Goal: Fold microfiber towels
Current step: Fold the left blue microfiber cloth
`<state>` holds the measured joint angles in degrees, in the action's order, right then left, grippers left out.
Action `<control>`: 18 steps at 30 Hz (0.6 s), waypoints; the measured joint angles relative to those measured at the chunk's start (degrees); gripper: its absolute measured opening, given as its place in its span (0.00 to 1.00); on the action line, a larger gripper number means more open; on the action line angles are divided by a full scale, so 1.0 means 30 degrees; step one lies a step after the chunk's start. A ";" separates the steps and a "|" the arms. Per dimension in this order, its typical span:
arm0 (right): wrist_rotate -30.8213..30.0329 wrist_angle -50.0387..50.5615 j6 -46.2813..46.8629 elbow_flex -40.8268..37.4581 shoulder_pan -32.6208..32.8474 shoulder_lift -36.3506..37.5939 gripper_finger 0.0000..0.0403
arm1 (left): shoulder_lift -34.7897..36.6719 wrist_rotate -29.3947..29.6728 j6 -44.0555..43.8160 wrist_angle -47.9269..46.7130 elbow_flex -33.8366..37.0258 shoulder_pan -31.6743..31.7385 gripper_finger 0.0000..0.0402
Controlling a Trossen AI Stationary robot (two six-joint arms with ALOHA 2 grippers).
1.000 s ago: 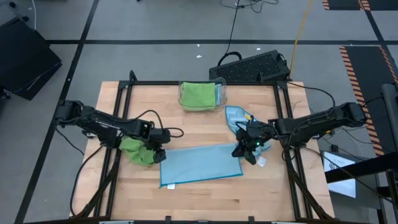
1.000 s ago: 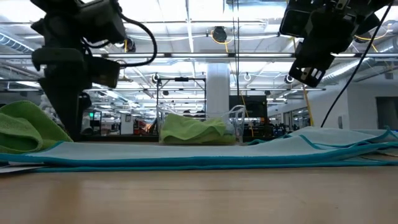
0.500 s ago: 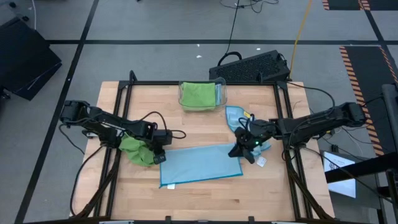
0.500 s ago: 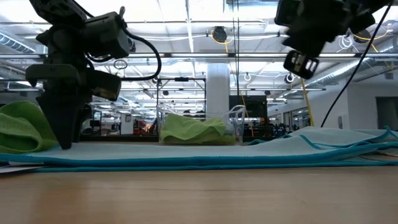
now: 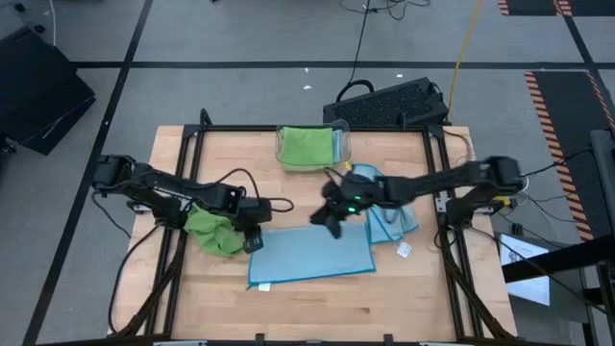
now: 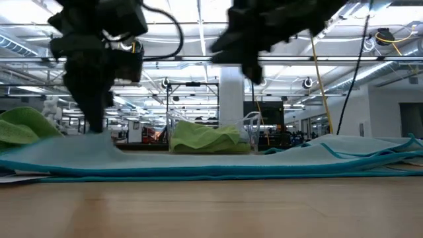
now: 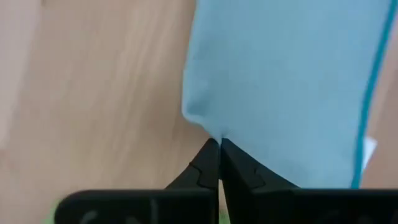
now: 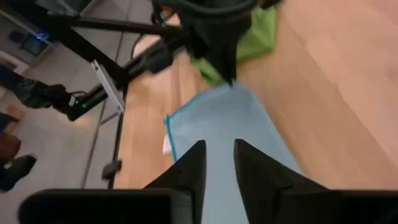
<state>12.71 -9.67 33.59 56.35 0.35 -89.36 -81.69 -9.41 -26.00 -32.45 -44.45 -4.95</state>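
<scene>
One corner of blue towel (image 7: 280, 81) within pinched left end effector (image 7: 219, 144)

L tool (image 7: 219, 144): pinched closed, low | R tool (image 8: 219, 152): parted, raised mid-table

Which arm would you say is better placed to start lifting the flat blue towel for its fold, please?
Probably the left: the left gripper is shut on the flat blue towel at its corner, beside the green towel. The right gripper hangs open above the towel's far edge, holding nothing.
</scene>
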 joint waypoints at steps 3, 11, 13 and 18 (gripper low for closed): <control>0.1711 -0.1430 -0.1051 0.1147 -0.0876 -0.2317 0.26 | 0.0005 0.0152 0.0738 -0.0119 -0.1109 0.0015 0.02; 0.7422 -0.5961 -0.2014 0.2058 -0.2590 -0.7045 0.44 | 0.0007 0.0454 0.1008 -0.0935 -0.3375 -0.0085 0.02; 0.8480 -0.7344 -0.2332 0.2058 -0.2610 -0.7683 0.47 | 0.0007 0.0612 0.0983 -0.0992 -0.3780 -0.0165 0.03; 0.8230 -0.7972 -0.3766 0.2802 -0.2085 -0.8370 0.50 | 0.0012 0.0657 0.0945 -0.1363 -0.4423 -0.0182 0.01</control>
<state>37.40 -33.59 22.29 64.76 -5.90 -114.47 -81.66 -7.44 -23.16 -36.54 -57.72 -5.50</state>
